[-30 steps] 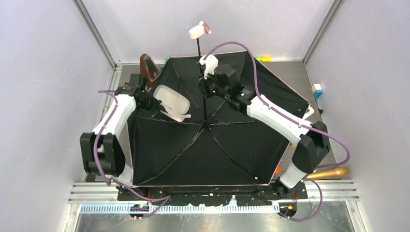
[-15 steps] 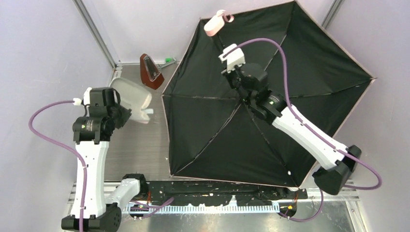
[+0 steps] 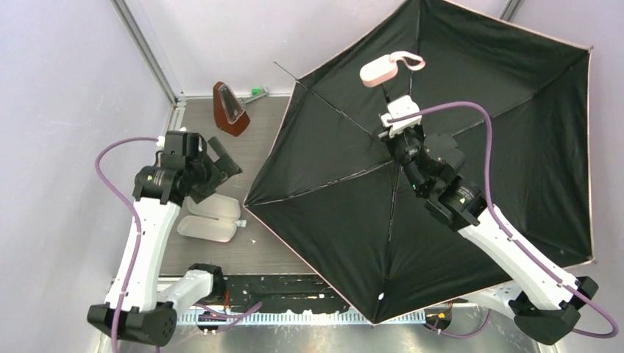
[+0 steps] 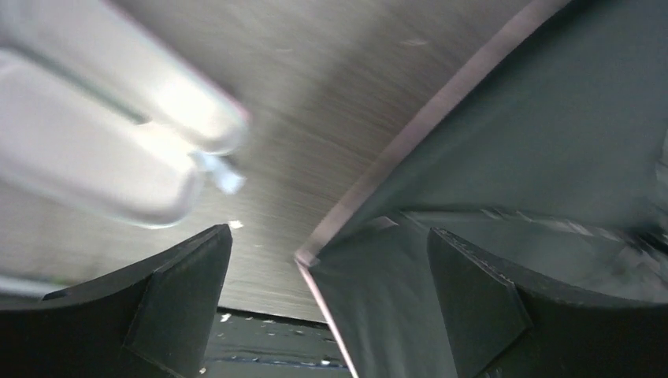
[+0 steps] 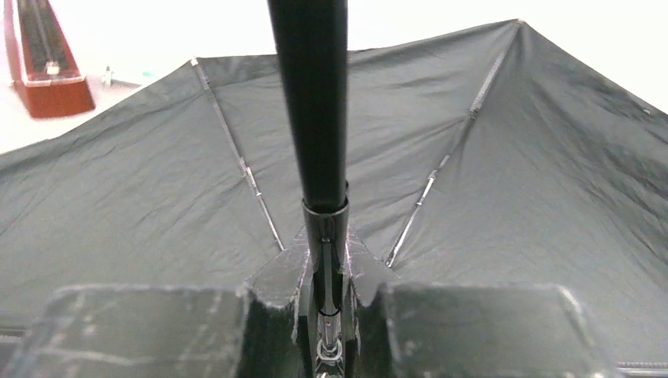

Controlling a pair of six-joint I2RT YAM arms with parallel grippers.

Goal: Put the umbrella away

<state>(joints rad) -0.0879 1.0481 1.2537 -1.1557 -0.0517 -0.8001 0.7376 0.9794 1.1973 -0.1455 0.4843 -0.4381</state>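
The umbrella [image 3: 478, 147] is open, its black canopy tilted up over the right and back of the table, pink trim along its edge. Its pink handle [image 3: 379, 71] with strap points up and back. My right gripper [image 3: 401, 143] is shut on the black shaft [image 5: 311, 102] just above the hub; in the right wrist view the gripper [image 5: 327, 264] pinches the shaft with canopy and ribs spread behind. My left gripper [image 3: 221, 168] hangs open over the table at the left, holding nothing. In the left wrist view, a canopy corner [image 4: 370, 189] lies below the open gripper [image 4: 327, 272].
A white lidded container [image 3: 210, 220] lies on the table just below the left gripper, blurred in the left wrist view [image 4: 102, 157]. A brown metronome-like object [image 3: 229, 109] and a small green item [image 3: 256, 92] stand at the back. Grey walls close in on the sides.
The left gripper has opened and let go of the white container, which now lies on the table. The right arm has swung the open umbrella further right and up.
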